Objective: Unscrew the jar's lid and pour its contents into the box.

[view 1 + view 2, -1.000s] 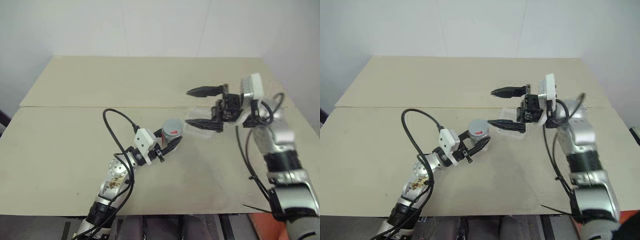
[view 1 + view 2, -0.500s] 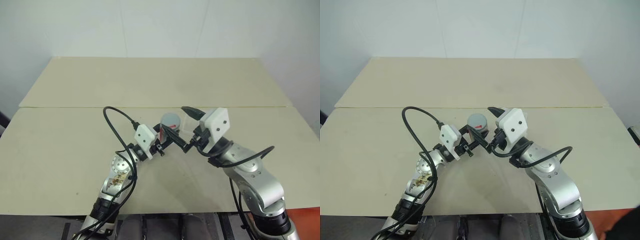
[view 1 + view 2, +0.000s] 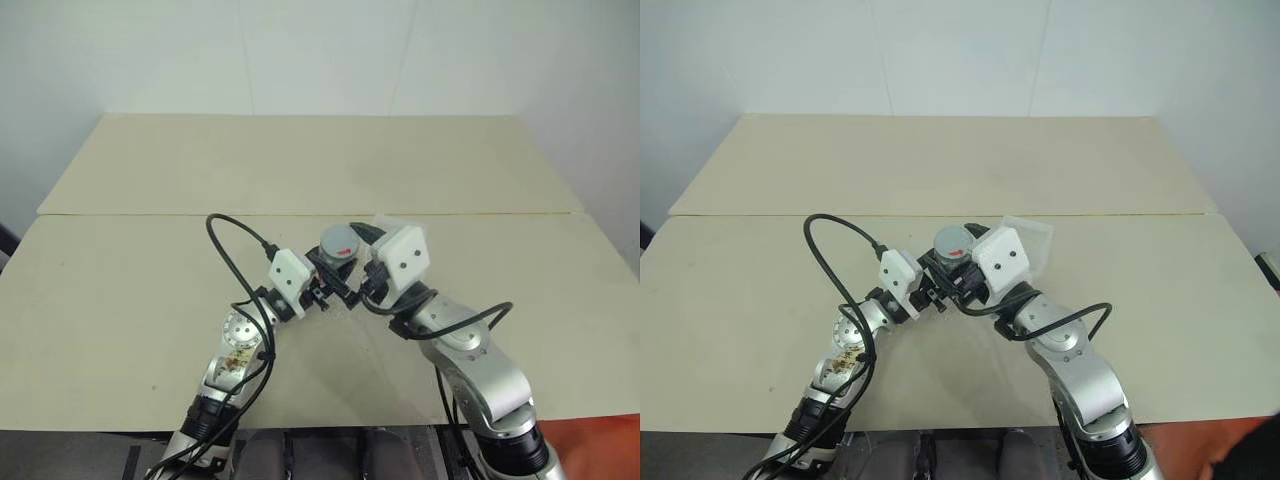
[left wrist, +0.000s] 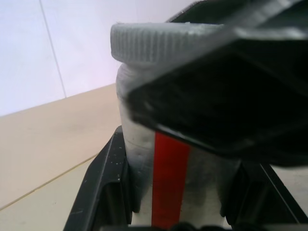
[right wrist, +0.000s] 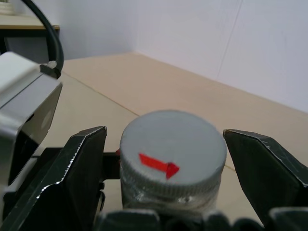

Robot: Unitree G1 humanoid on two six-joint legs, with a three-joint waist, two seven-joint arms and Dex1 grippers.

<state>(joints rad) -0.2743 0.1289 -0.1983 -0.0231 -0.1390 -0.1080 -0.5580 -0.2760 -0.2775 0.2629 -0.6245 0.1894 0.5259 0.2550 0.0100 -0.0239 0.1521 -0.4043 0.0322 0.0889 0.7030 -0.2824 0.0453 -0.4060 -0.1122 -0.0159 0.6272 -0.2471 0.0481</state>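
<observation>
The left tool is pinching the jar above the tabletop. The right tool is standing spread, one finger either side of the grey lid. The clear box is sitting just behind them.

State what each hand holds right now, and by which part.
The left hand clamps the jar by its body, below the lid. The right hand straddles the lid, open, holding nothing.

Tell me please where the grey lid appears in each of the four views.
Left eye view: lid at centre, between both grippers.
Right eye view: near centre.
Left wrist view: upper middle.
Right wrist view: lower centre.
Shared landmark in all but the left wrist view: the red mark on top of the lid.
</observation>
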